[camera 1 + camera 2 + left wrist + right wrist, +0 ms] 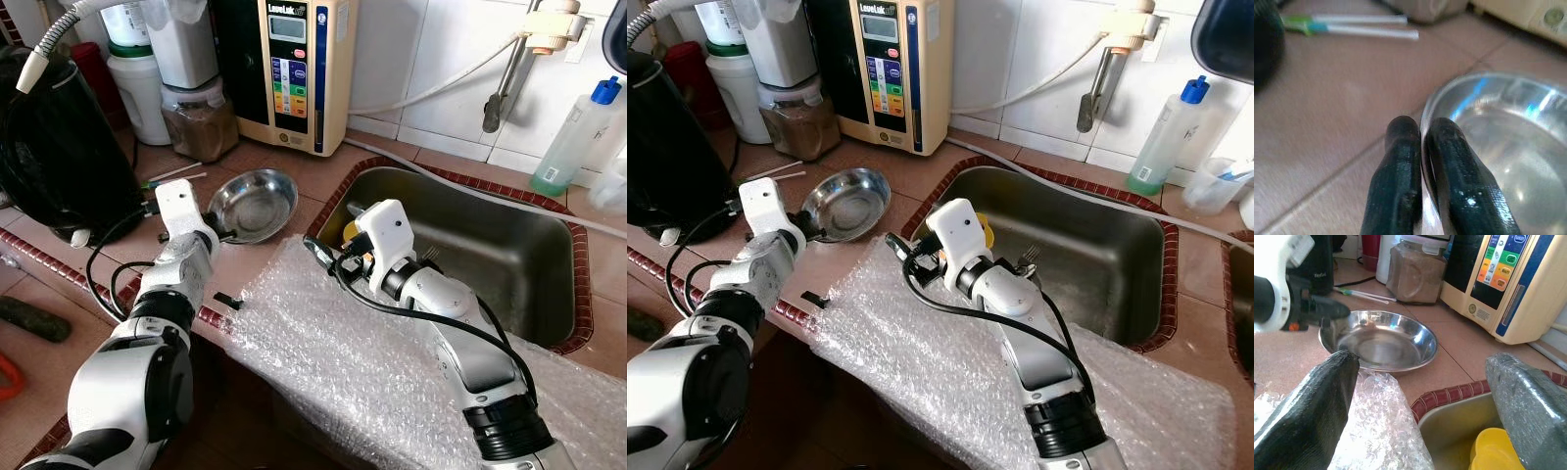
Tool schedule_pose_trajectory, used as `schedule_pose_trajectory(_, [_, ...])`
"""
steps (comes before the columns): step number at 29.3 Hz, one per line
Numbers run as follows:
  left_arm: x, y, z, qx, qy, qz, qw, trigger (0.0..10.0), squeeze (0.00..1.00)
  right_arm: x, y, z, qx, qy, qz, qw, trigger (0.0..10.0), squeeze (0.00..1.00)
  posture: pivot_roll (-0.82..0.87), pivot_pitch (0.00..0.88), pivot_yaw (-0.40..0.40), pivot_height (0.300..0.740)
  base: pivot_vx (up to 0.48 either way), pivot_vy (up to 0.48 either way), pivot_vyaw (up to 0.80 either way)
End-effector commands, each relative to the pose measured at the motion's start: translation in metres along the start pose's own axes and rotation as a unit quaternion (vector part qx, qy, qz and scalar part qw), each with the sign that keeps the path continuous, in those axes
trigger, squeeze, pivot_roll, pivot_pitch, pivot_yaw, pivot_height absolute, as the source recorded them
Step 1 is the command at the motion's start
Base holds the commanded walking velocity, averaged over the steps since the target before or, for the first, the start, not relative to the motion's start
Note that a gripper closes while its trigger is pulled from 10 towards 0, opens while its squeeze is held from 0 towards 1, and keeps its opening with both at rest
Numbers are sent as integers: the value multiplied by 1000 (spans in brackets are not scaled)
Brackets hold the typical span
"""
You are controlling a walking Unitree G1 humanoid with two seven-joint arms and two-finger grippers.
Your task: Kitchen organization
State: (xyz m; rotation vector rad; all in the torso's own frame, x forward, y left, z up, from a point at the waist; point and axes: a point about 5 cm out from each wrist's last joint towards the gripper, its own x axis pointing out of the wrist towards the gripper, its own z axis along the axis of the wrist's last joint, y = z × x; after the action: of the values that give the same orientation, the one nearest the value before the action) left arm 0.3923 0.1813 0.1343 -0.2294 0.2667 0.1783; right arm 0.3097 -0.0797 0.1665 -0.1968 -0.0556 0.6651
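My left gripper point(1422, 147) pinches the near rim of the steel bowl point(257, 204) on the desk, just left of the sink point(549, 255). My right gripper point(1422, 396) is spread, bowl straight ahead.

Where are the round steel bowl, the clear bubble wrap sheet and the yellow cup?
round steel bowl point(257, 204), left eye view, inner base.
clear bubble wrap sheet point(343, 352), left eye view, middle.
yellow cup point(1496, 453), right wrist view, rim.

Shiny silver bowl point(255, 204); black fingers point(1400, 181); clear bubbled wrap point(372, 362); steel-grey sink point(509, 264); terracotta counter point(294, 162) with dark red edging; yellow cup point(1496, 455); cream-and-blue purifier point(294, 69).
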Motion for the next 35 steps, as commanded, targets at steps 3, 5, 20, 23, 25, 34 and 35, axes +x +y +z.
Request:
schedule_pose_trajectory(3, [-3, 0, 13, 20, -63, 5, 998, 0, 0, 4, -3, 1, -4, 1, -2, 1000, 10000, 184, 58, 0, 27, 740, 0, 0, 0])
schedule_pose_trajectory(5, [-4, -1, 12, 12, -66, 2, 998, 0, 0, 4, -3, 0, -4, 1, -2, 1000, 10000, 188, 62, 0, 25, 740, 0, 0, 0])
schedule_pose_trajectory(20, [-7, -1, 12, -36, -70, -7, 997, 10000, 1000, 10, -6, 1, -6, -2, -5, 1000, 10000, 184, 73, 0, 12, 740, 0, 0, 0])
schedule_pose_trajectory(23, [-6, -7, 14, -39, -57, -15, 998, 10000, 1000, 11, -5, 2, -7, -4, -4, 1000, 10000, 188, 71, 0, 14, 740, 0, 0, 0])
schedule_pose_trajectory(25, [-5, -11, 15, -39, -49, -25, 998, 10000, 1000, 12, -5, 2, -8, -5, -3, 1000, 10000, 184, 71, 0, 14, 740, 0, 0, 0])
schedule_pose_trajectory(34, [-4, -18, 10, -38, 6, -39, 998, 10000, 1000, 11, -5, 0, -12, -3, -2, 1000, 10000, 184, 68, 0, 11, 740, 0, 0, 0])
schedule_pose_trajectory(35, [-4, -18, 9, -37, 9, -39, 999, 10000, 1000, 11, -5, 0, -12, -3, -2, 1000, 10000, 184, 68, 0, 10, 740, 0, 0, 0])
